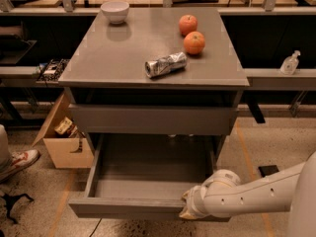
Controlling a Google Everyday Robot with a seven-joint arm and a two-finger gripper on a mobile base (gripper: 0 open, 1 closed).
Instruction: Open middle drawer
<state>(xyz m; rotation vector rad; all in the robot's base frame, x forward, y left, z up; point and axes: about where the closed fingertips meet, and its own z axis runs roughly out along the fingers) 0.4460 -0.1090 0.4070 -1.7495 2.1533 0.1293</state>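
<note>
The middle drawer (148, 181) is pulled out of the grey cabinet and shows a shallow, empty grey box interior. Its plain front panel (123, 207) faces the camera at the bottom of the view. My gripper (190, 207) is at the right part of that front panel, at its top edge. My white arm (256, 194) comes in from the lower right. The drawer above (153, 118) is shut. Anything below the open drawer is hidden.
On the cabinet top (108, 58) are a white bowl (115, 11), two orange fruits (188, 24) (194, 42) and a crushed can (166, 64). An open cardboard box (64, 137) stands on the floor at left, with a shoe (17, 163) nearby. A bottle (289, 63) sits on the right shelf.
</note>
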